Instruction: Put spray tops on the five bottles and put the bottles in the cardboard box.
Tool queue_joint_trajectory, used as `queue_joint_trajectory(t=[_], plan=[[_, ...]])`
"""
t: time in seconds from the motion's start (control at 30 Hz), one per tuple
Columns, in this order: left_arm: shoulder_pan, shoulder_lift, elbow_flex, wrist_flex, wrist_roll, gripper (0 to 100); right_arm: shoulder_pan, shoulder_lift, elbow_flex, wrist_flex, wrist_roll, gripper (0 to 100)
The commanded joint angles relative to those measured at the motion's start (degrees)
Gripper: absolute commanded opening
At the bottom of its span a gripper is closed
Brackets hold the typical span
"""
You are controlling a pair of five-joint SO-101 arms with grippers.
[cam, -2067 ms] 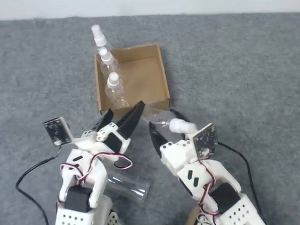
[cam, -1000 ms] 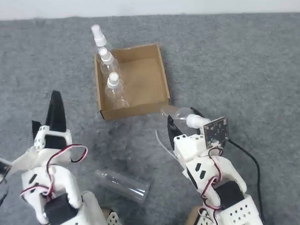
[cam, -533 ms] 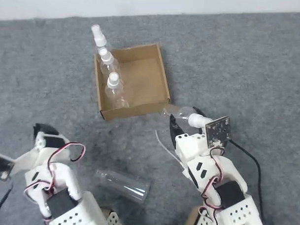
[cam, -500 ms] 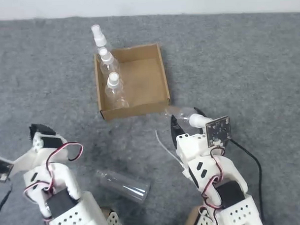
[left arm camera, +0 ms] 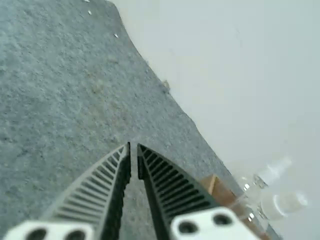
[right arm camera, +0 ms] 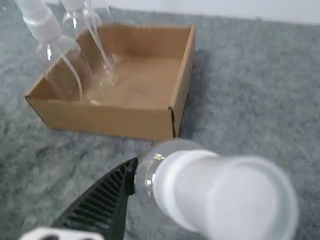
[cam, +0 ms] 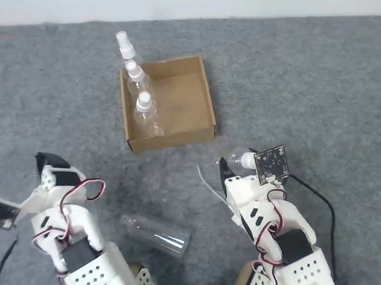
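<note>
The high camera looks down at a slant over the grey mat [cam: 301,82], with my two arms at the near edge and the cardboard box [cam: 183,105] farther off. My left wrist camera sits low behind the left gripper [left arm camera: 133,147] and faces along the mat to the far wall [left arm camera: 225,60]. My right wrist camera peers from close behind the bottle [right arm camera: 215,200] in my right gripper [cam: 235,161] toward the box. All three views share the box and the standing bottles [cam: 140,88] in it.

No legible print on box [cam: 172,141] or bottles [cam: 147,119].
</note>
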State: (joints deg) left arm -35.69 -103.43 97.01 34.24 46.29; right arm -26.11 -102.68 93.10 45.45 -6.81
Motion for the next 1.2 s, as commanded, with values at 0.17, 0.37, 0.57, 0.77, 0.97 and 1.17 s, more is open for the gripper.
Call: queue_joint_trajectory(t=[0.17, 0.37, 0.57, 0.77, 0.97, 1.17], plan=[[1.76, -1.23, -0.48, -1.76, 0.09, 1, -1.63, -1.01, -10.73, 6.55, 3.25, 17.2], [1.85, -1.23, -0.48, -1.76, 0.09, 1, -2.95, 0.57, -17.14, 9.19, 3.69, 17.2], [1.85, -1.23, -0.48, -1.76, 0.00, 1, -3.56, 14.46, -26.37, 8.57, 5.27, 17.2], [1.85, -1.23, -0.48, -1.76, -2.55, 1, -3.56, 30.46, -38.42, 8.57, 5.63, 17.2], [1.85, -1.23, -0.48, -1.76, -2.64, 1, -3.56, 45.49, -49.32, 8.84, 5.63, 17.2], [1.85, -1.23, -0.48, -1.76, -2.64, 1, -3.56, 56.66, -56.53, 8.75, 5.45, 17.2]])
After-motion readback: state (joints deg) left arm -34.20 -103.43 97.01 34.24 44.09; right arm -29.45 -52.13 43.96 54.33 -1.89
